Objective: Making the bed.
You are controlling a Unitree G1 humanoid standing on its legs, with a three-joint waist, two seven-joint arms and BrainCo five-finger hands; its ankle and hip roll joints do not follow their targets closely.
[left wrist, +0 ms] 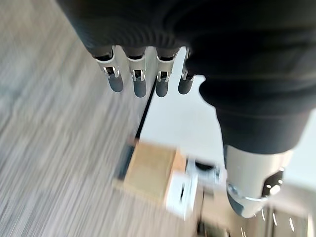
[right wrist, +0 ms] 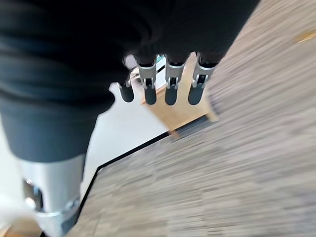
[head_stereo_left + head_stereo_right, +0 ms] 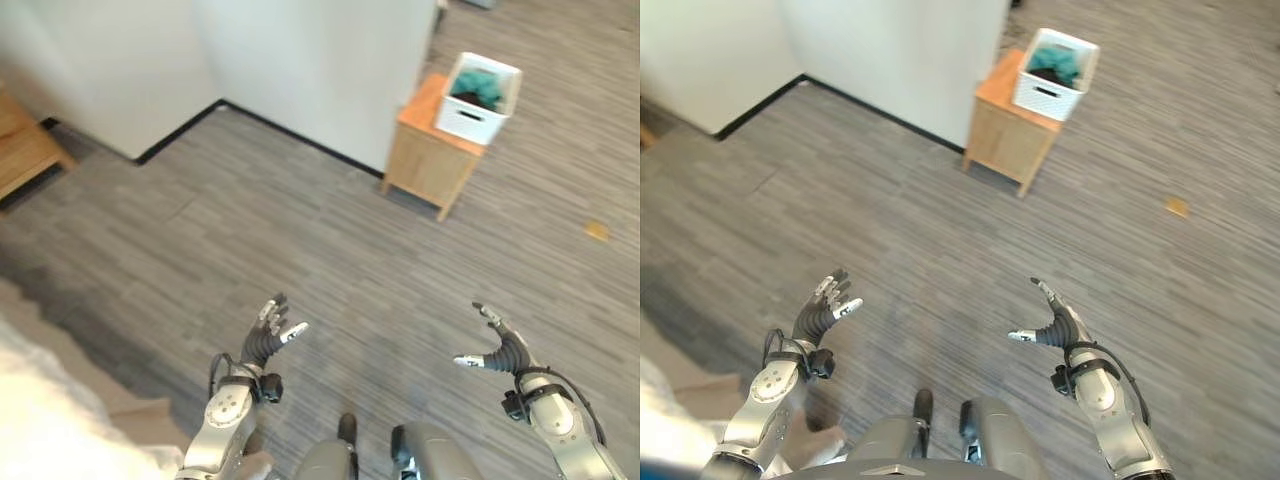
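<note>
Both our left hand [image 3: 268, 338] and right hand [image 3: 502, 350] hang released, empty; the bedding [image 3: 40, 420] looks soft, light; we'd pinch its edge

Matt grey wood-grain floor [image 3: 300, 220], light wooden side table [image 3: 430, 150], white plastic basket [image 3: 478, 100]

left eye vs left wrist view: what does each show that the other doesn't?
Left eye alone: the right hand held open over the floor, white bedding at the lower left, a wooden piece of furniture at the left edge.
Left wrist alone: the left hand's straight fingers from close up.
Both: the left hand, open and empty, the wooden side table carrying a white basket, the grey floor.
</note>
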